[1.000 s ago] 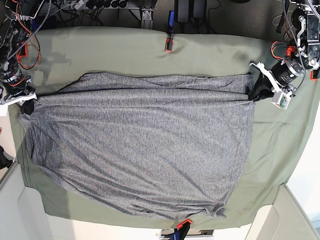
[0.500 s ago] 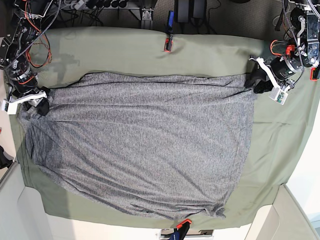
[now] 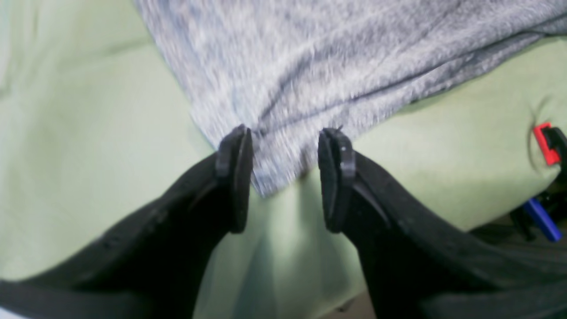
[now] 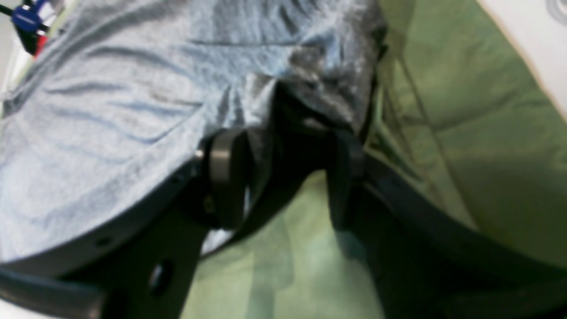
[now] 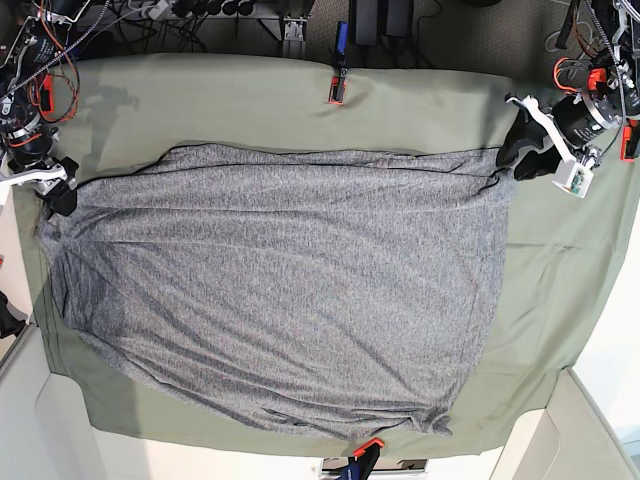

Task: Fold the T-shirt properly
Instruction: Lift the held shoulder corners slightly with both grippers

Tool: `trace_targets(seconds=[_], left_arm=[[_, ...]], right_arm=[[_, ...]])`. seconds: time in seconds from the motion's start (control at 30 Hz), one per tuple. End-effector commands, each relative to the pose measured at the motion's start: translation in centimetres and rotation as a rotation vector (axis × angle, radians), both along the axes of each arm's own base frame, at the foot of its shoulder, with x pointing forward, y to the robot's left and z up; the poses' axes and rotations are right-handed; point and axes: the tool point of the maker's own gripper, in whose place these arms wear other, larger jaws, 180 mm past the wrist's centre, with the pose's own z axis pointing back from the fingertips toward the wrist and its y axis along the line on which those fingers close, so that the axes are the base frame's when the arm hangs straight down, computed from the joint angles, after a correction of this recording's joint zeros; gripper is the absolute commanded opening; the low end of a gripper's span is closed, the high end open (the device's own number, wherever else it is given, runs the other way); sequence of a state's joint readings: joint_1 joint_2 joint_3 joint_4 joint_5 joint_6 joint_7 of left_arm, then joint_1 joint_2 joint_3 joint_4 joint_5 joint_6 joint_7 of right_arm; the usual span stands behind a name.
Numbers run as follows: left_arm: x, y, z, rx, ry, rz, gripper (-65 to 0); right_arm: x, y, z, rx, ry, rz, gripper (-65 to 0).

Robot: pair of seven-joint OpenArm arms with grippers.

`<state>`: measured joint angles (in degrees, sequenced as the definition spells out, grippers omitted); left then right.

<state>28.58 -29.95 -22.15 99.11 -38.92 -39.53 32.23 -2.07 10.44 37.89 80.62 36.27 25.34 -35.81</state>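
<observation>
- Pincer on my left arm [image 3: 285, 177]: from its wrist view I see both black jaws parted, and a grey corner of the T-shirt [image 3: 310, 66] pointing down into the gap between them, gripped by neither; green cloth [image 3: 88, 155] fills the gap below that corner.
- At 3 o'clock in that same view, a red clamp [image 3: 542, 144] sits at the cloth's edge with something blue just below it.
- Pincer on my right arm [image 4: 283, 177]: jaws parted too; the picture is blurred, with rumpled shirt fabric bunched at 12 o'clock over the gap and lying against the jaw at 9 o'clock. I cannot tell whether any fabric rests on the far jaw.
- Base view: the T-shirt [image 5: 290, 290] lies spread flat across the cloth-covered table [image 5: 250, 100], filling its middle.
- My left pincer [image 5: 527, 155] stands at the shirt's 2 o'clock corner, my right pincer [image 5: 55, 195] at its 10 o'clock corner.
- Farthest off, an orange clamp [image 5: 338, 88] pins the cloth at 12 o'clock; another [image 5: 368, 447] pins it at 6 o'clock.
</observation>
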Motion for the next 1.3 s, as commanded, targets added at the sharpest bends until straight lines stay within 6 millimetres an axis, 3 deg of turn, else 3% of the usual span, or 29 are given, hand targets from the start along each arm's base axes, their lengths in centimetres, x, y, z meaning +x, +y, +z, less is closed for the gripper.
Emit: trace_targets(seconds=[0.0, 0.23, 0.47, 0.8, 0.93, 1.1, 1.27], left_arm=[[0.2, 0.0, 0.4, -0.023, -0.015, 0.009, -37.8], [-1.0, -1.6, -1.3, -0.116, 0.040, 0.053, -37.8], [-1.2, 0.0, -3.3, -0.101, 0.087, 0.144, -37.8], [0.3, 0.8, -4.2, -0.162, 0.086, 0.203, -37.8], [1.4, 0.7, -3.6, -0.189, 0.059, 0.208, -37.8], [1.5, 0.6, -3.5, -0.193, 0.054, 0.209, -37.8], [1.6, 0.7, -3.4, -0.194, 0.050, 0.210, -37.8]], right_arm=[[0.4, -0.6, 1.4, -0.015, -0.043, 0.004, -36.4], [0.0, 0.4, 1.1, 0.018, -0.036, 0.045, -36.4], [0.0, 0.5, 1.0, 0.019, -0.030, 0.049, -36.4], [0.2, 1.6, 0.8, 0.039, -0.036, 0.055, -36.4], [0.4, 2.7, 0.4, 0.054, -0.035, 0.072, -36.4], [0.6, 4.1, 0.0, 0.077, -0.036, 0.084, -36.4], [0.6, 4.1, -0.3, 0.056, -0.026, 0.076, -36.4]])
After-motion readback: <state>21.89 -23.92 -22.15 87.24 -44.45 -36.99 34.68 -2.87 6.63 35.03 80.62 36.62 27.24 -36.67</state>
